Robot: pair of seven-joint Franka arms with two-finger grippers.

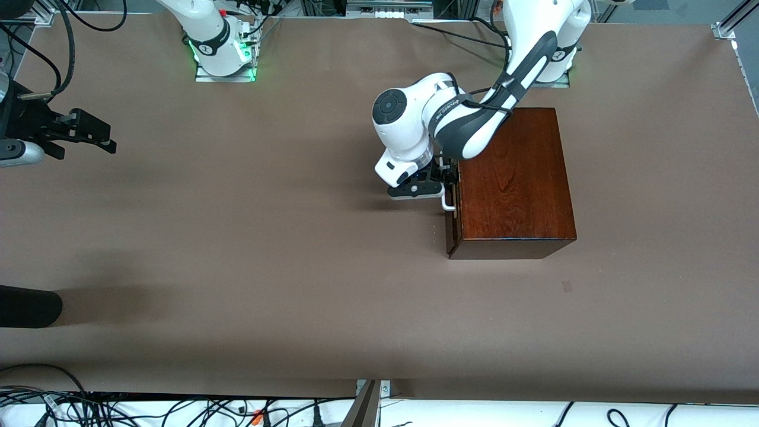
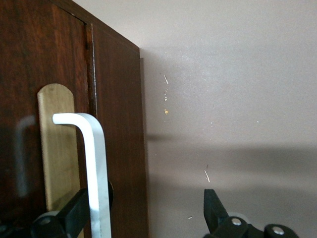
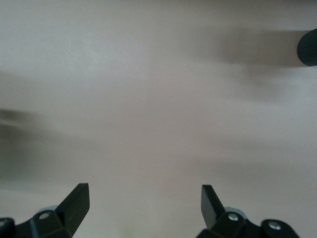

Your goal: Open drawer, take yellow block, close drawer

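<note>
The left tool point(image 1: 446, 185) is down at the front of the dark wooden box point(image 1: 516, 178), level with the white handle point(image 1: 449, 204) of the drawer point(image 1: 452, 219). Its fingers stand wide apart: in the left wrist view one finger point(image 2: 74, 213) lies right against the white bar of the handle point(image 2: 96, 168), on the pale wooden backing strip point(image 2: 57, 148), while the other finger point(image 2: 213, 208) hangs well clear over the bare table point(image 2: 233, 99). The handle sits between the two fingers, close to the first one, and is not pinched. The drawer looks shut, its dark front nearly flush with the box, and the box stands on the table toward the left arm's end.

The yellow block cannot be seen in any view.

The right tool point(image 1: 89, 135) waits in the air over the table point(image 1: 237, 237) at the right arm's end, well apart from the box. Its fingers point(image 3: 74, 203) are spread wide and hold nothing; only the table surface lies beneath it, with a dark rounded object point(image 3: 308, 47) at the edge of its wrist view.
</note>
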